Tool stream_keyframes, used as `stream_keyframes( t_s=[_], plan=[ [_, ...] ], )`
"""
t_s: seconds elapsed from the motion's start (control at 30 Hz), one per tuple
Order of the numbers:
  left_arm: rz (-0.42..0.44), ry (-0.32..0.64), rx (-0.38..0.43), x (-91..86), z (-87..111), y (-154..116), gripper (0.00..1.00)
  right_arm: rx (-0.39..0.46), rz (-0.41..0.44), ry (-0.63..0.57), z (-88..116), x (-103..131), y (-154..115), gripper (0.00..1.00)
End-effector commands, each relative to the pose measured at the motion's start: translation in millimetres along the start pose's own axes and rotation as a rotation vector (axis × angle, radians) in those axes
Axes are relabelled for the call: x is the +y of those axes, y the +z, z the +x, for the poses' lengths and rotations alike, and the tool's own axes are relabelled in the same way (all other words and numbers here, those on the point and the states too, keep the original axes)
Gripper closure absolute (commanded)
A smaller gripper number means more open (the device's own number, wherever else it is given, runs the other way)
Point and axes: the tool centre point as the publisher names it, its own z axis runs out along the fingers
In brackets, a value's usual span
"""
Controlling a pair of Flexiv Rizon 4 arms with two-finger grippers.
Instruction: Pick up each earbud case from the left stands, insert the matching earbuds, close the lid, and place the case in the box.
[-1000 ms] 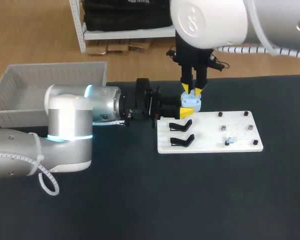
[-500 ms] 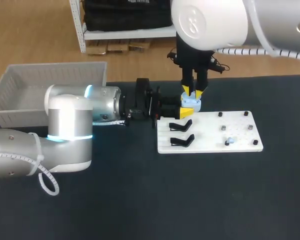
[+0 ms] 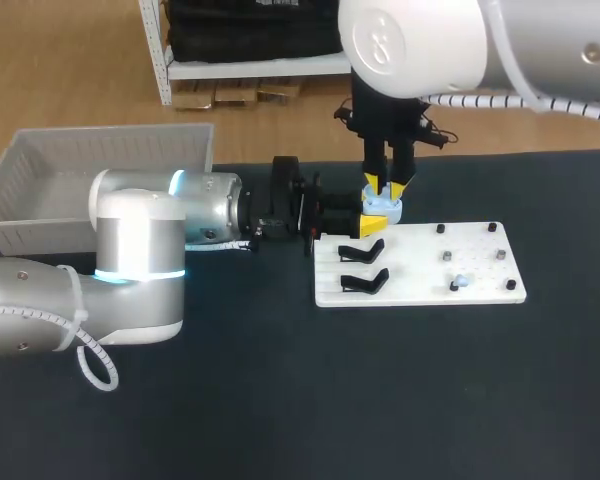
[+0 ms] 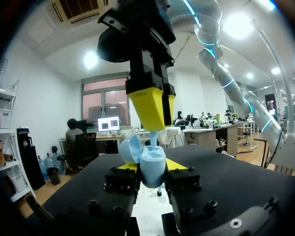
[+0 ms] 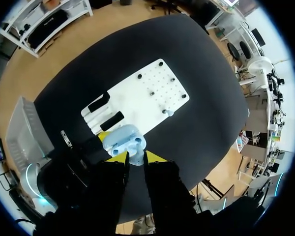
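Note:
My left gripper (image 3: 372, 218) reaches in sideways at the white board's (image 3: 420, 268) back left corner, shut on a light-blue earbud case (image 3: 382, 207) with its lid open. In the left wrist view the case (image 4: 151, 161) sits upright between that gripper's (image 4: 151, 169) yellow tips. My right gripper (image 3: 385, 188) hangs straight above the case, its tips pinched on a small pale earbud (image 4: 155, 139) just over the case's open top. Seen from the right wrist, the case (image 5: 125, 141) shows two cavities ahead of that gripper (image 5: 135, 157). Another earbud (image 3: 460, 282) rests on the board's right part.
Two black stands (image 3: 362, 252) (image 3: 363, 283) sit bare on the board's left side, with small pegs (image 3: 446, 256) on its right. A grey basket (image 3: 40, 170) stands at the table's back left corner. My left arm (image 3: 140, 250) lies across the table's left.
The right gripper has sunk very slightly toward the open case. The left arm and the case have kept still.

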Motion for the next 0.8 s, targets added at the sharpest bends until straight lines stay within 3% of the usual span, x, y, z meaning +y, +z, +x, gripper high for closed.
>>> stream_keyframes(
  t_s=[0.03,0.8],
  plan=[
    [-0.003,0.003,-0.003,-0.9,1.0,0.0,1.00,0.004,0.004,0.003,-1.3,1.3,0.5,1.00],
    [-0.003,0.003,-0.003,-0.9,1.0,0.0,1.00,0.019,0.038,0.023,-6.8,4.2,9.3,1.00]
  ],
)
